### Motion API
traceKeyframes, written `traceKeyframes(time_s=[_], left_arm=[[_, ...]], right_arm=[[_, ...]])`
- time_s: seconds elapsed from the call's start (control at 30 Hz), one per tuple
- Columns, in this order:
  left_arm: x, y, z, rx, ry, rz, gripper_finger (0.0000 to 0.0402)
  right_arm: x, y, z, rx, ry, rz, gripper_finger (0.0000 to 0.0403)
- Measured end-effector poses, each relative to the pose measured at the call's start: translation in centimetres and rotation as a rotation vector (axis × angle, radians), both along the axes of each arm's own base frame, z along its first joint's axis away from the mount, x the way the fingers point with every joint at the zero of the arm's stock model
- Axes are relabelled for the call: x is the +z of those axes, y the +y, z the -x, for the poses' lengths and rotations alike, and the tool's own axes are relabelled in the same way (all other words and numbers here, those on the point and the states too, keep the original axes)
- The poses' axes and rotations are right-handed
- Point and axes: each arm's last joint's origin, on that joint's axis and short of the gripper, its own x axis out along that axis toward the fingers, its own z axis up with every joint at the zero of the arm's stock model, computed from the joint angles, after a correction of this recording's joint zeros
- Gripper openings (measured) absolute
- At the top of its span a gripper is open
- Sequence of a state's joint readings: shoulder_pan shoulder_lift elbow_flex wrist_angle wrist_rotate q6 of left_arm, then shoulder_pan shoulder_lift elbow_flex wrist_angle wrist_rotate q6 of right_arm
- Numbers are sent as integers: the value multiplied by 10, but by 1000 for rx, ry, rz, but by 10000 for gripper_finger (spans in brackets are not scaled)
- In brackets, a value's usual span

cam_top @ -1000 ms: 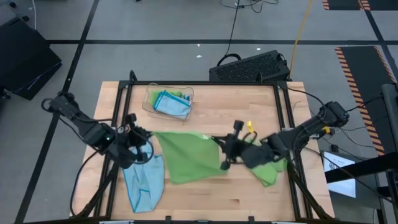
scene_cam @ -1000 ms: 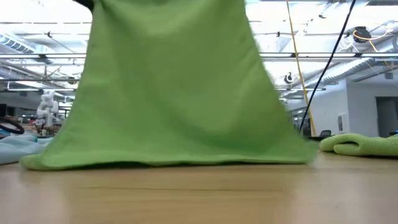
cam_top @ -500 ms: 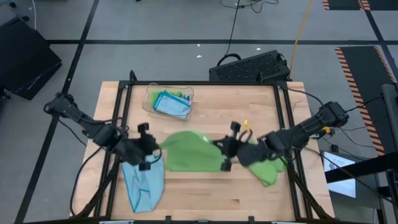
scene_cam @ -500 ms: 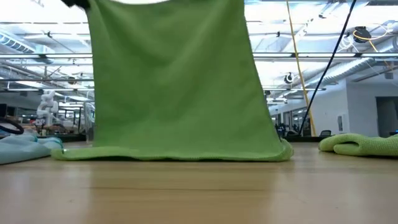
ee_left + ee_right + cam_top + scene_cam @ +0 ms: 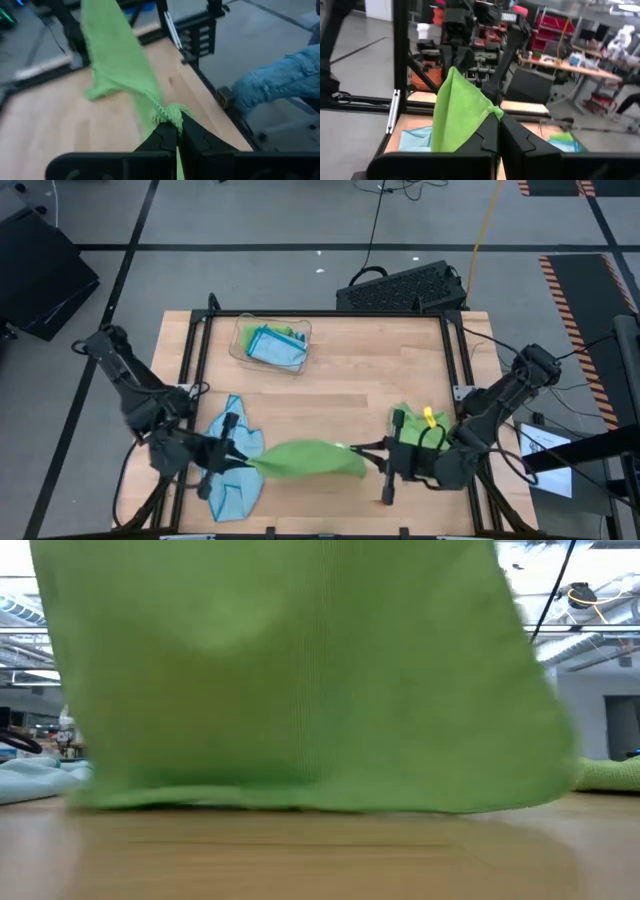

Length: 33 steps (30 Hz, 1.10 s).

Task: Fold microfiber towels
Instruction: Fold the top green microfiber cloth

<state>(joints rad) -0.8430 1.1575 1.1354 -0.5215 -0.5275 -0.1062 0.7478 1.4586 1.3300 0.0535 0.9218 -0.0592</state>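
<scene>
**Q:** What are you working over, and where does the towel sit?

**A:** You have the wooden table point(image 5: 330, 370) under both arms. The lime green towel point(image 5: 305, 458) hangs stretched between your two tools, near the table's front edge, its lower hem brushing or just above the wood in the low view; I cannot tell which. A light blue towel point(image 5: 232, 470) lies crumpled under and beside the left tool. Another green towel point(image 5: 425, 425) is bunched beside the right tool. The clear tray point(image 5: 272, 340) with folded cloths is well apart, at the back.

**Q:** Tool state?

**A:** Left tool point(image 5: 172, 131): fingers together, clamped on one bunched corner. Right tool point(image 5: 497, 122): fingers together, clamped on the opposite corner.

**Q:** How will it handle?

**A:** Judgement: light, thin, entirely limp. It sags between the grips and takes no shape of its own. The pile should grip the wood somewhat, so dragging will likely wrinkle it.

**Q:** Where do you hold?

**A:** Corners, as now. Keep tension between the tools, or the middle collapses.
</scene>
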Motion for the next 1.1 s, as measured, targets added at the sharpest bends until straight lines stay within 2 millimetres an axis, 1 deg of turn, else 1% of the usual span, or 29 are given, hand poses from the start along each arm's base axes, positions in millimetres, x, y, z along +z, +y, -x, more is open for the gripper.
traceKeyframes(time_s=[0.07,0.13,0.2,0.27,0.43,0.57,0.63,0.73,0.87,0.97,1.1], left_arm=[[7,3,1,48,-29,-49,3],[9,10,1,121,-45,-115,3],[6,18,0,180,-24,-183,3],[-1,28,-1,243,33,-219,3],[-35,54,-11,431,189,-274,3],[-62,66,-16,484,256,-283,3],[-73,71,-17,501,275,-298,3],[-90,77,-20,526,287,-306,3],[-111,81,-23,506,300,-287,4],[-123,82,-25,464,301,-272,7],[-134,83,-24,464,288,-253,8]], right_arm=[[5,-1,1,-5,-6,21,0],[6,-6,0,-29,7,52,0],[2,-15,-5,-61,46,70,0],[-7,-26,-9,-102,116,79,0],[-36,-56,-16,-241,290,65,0],[-66,-77,-20,-317,375,89,0],[-82,-87,-23,-316,407,73,0],[-111,-104,-26,-313,459,50,0],[-142,-123,-24,-347,462,54,0],[-158,-133,-21,-320,479,55,0],[-170,-144,-20,-261,497,-1,0]])
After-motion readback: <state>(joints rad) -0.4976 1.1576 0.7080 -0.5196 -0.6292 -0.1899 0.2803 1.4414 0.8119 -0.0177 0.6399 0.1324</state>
